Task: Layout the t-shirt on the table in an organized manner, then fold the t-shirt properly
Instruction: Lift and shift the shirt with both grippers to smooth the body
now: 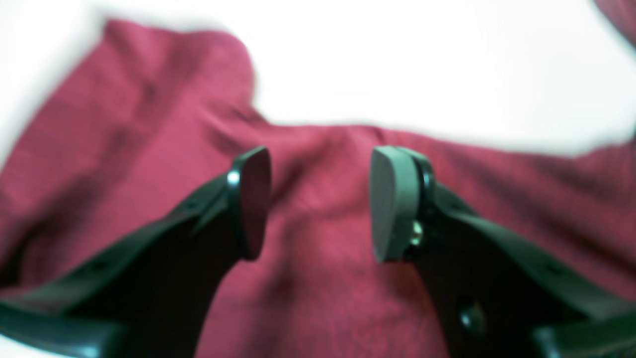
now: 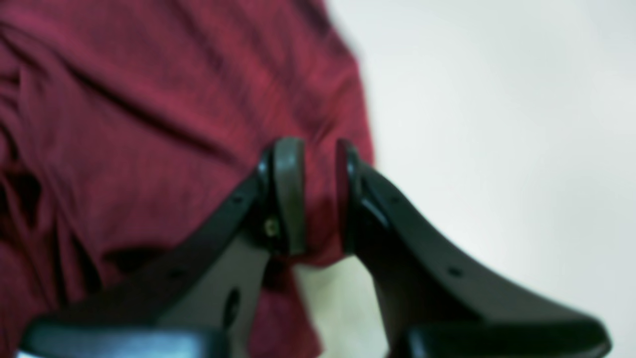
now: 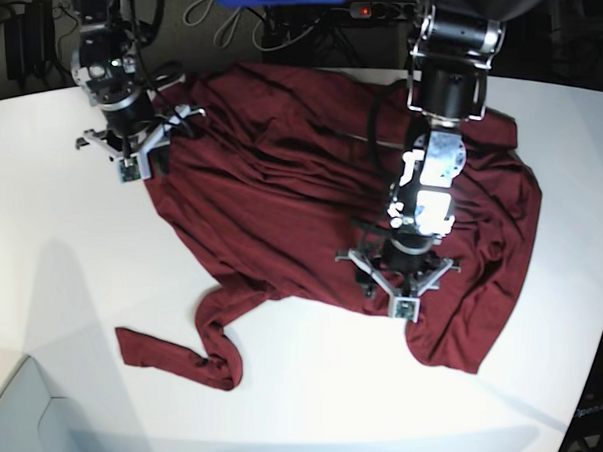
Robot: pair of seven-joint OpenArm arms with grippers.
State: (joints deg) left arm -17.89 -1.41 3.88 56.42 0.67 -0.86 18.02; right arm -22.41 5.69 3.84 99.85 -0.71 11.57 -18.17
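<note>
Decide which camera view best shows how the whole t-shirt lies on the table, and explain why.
The base view: the maroon t-shirt shows whole, crumpled, one twisted sleeve trailing. The left wrist view shows only blurred cloth under its open claw; the right wrist view shows only the edge under its claw.

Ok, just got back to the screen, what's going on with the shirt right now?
The t-shirt lies spread but rumpled on the table, one sleeve twisted toward the front edge; nothing is folded yet. The right claw is part open above the shirt's edge, holding nothing. The left claw hangs open over the cloth near its edge, holding nothing.
</note>
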